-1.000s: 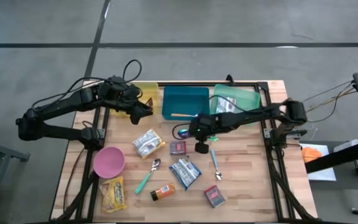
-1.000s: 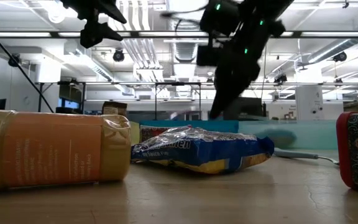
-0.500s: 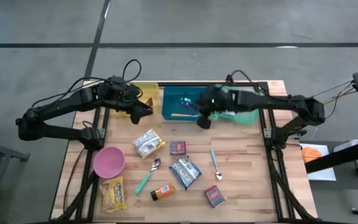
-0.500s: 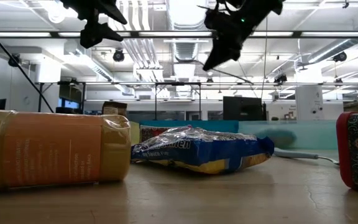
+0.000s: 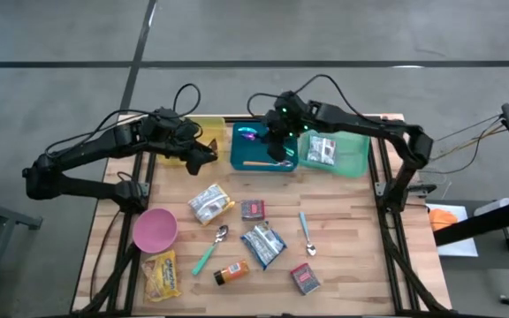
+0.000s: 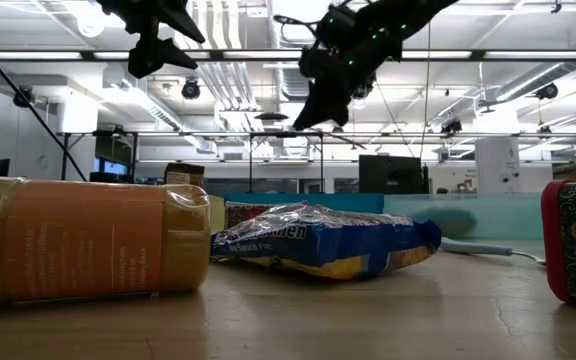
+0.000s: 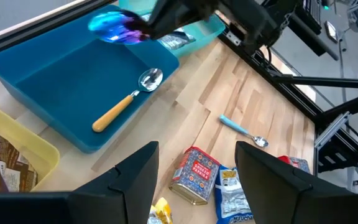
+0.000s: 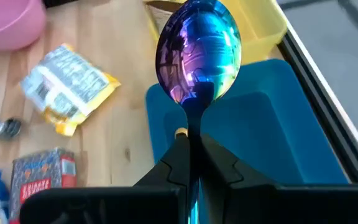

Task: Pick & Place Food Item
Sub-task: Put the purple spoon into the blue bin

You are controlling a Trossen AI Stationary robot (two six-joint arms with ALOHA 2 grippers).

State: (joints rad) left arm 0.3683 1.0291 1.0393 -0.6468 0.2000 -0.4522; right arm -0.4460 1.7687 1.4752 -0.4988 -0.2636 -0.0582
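Wooden table [image 5: 352, 230], seen from above, with three bins along its far edge.

Blue bin [image 5: 247, 152]: rectangular, set between the other two. One spoon with a wooden handle [image 7: 124, 101] is lying inside it.

Green bin [image 5: 353, 150]: to the right of the blue one. A silver packet [image 5: 322, 149] is held in it.

Yellow bin [image 7: 23, 158]: to the left of the blue one. A brown wrapper [image 7: 2, 160] is seen inside.

Right gripper [image 5: 272, 137]: held over the blue bin, clamped tight on the handle of a spoon [image 8: 197, 53]. The spoon's bowl is a glossy iridescent blue-purple with mirror reflections; it is carried in the air above the blue bin's far left corner, touching nothing.

Left gripper [image 5: 203, 157]: hung above the table by the yellow bin, fingers parted about halfway, nothing between them.

Scattered on the table: pink bowl [image 5: 155, 230], silver snack bag [image 5: 208, 202], blue snack bag [image 5: 262, 244], orange bottle [image 5: 231, 272], small red tin [image 5: 253, 209], teal-handled spoon [image 5: 306, 231].
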